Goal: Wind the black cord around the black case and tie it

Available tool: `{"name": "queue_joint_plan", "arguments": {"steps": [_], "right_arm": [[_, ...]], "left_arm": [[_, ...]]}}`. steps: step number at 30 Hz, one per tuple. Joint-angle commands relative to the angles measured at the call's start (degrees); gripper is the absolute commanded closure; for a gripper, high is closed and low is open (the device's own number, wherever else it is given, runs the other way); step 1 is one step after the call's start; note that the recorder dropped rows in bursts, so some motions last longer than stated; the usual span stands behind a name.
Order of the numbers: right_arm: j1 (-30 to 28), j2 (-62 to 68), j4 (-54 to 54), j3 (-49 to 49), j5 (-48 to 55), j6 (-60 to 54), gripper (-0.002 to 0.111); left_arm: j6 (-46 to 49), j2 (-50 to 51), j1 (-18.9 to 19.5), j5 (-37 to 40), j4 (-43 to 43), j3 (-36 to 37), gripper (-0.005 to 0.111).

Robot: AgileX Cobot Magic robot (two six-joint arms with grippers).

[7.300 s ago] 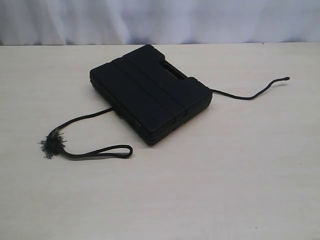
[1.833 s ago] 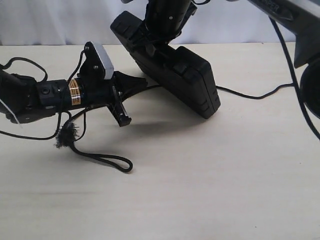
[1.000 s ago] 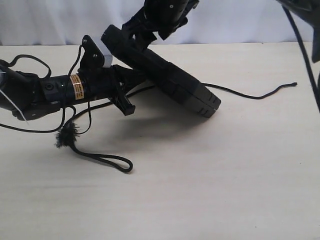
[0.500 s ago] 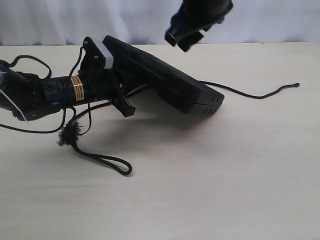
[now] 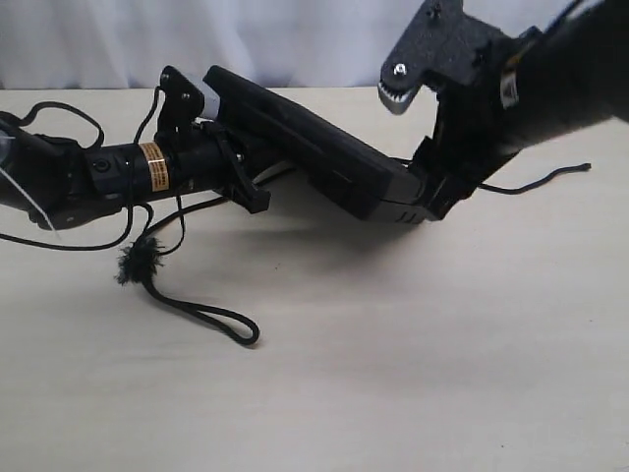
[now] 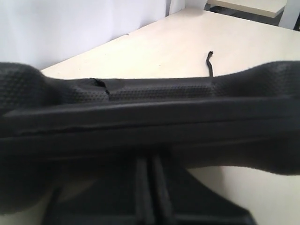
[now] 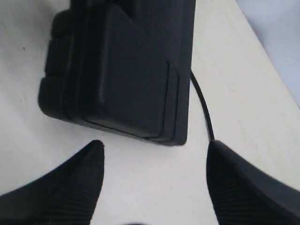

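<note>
Since half a second ago, the right gripper (image 7: 154,147) has dropped from above the black case (image 5: 324,162) and now sits at the case's low end, on the right side of the pale table (image 5: 393,383). Its fingers (image 7: 65,183) are spread wide, one on each side of the case's corner without touching it. The case itself has barely shifted.

The case lies tilted. Its right end rests on the table, and its left end is raised and lies over the left gripper (image 5: 254,202), which reaches in low from the left. In the left wrist view the edge of the case fills the middle of the picture. Below it, the left gripper's two fingers are drawn together with only a thin seam between them. They may be pinching the cord under the case, but the case hides that.

The black cord (image 5: 192,307) runs out from under the raised end and down to a frayed knot (image 5: 138,264) on the table. It ends in a small loop (image 5: 234,326) nearer the front. Its other end (image 5: 575,170) trails out past the right gripper and lies loose on the table, well apart from the case.
</note>
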Motion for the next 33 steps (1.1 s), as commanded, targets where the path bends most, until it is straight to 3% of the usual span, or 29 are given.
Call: {"name": "queue_joint_plan", "arguments": {"steps": [1, 8, 15, 24, 33], "right_arm": [[-0.16, -2.86, -2.04, 10.97, -20.18, -1.79, 0.048], [-0.16, -2.86, -8.06, 18.92, -31.76, -2.10, 0.046], [-0.16, -2.86, -3.29, 19.60, -32.68, 1.19, 0.024], [-0.26, 3.50, -3.29, 19.60, -33.32, -4.28, 0.024], [-1.82, 13.65, -2.67, 18.78, -48.59, -7.54, 0.024]], "left_arm": [[-5.98, -0.13, -0.24, 2.30, 3.88, -3.45, 0.107], [-9.40, -0.13, 0.22, 5.52, 3.45, -4.23, 0.107], [-9.84, -0.13, 0.22, 5.52, 3.66, -4.23, 0.107], [-13.69, -0.13, 0.22, 5.52, 3.95, -4.23, 0.107], [-14.27, -0.13, 0.22, 5.63, 4.33, -4.23, 0.107]]}}
